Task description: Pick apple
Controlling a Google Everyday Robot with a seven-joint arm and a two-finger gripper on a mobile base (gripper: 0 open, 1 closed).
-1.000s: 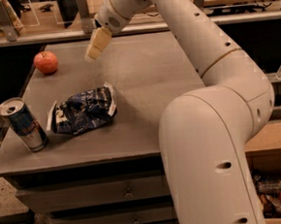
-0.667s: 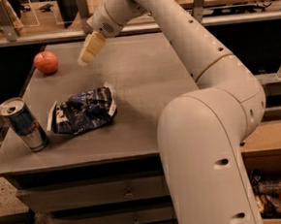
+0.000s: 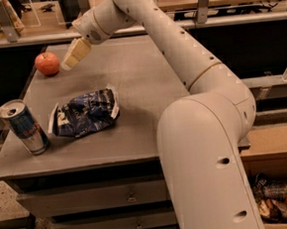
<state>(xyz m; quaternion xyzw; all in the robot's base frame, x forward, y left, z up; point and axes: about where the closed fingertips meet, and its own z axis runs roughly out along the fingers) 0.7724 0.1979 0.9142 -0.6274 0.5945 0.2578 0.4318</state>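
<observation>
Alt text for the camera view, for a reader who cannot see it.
The robot's gripper hovers close beside a red apple at the far left of a grey table. Nearer the camera lie a crumpled blue snack bag and an upright drink can.

The gripper [image 3: 70, 58] is pale cream-yellow and hangs over the far left part of the grey-brown table [image 3: 146, 81], at the end of an off-white arm [image 3: 196, 87]. Just left of it sits the apple [image 3: 47, 63], red-orange with a paler patch. Nearer the camera than the gripper lies a dark blue snack bag [image 3: 85, 112] with white markings and pale edges. Further left stands a blue-and-silver can [image 3: 24, 127] bearing a red mark.
</observation>
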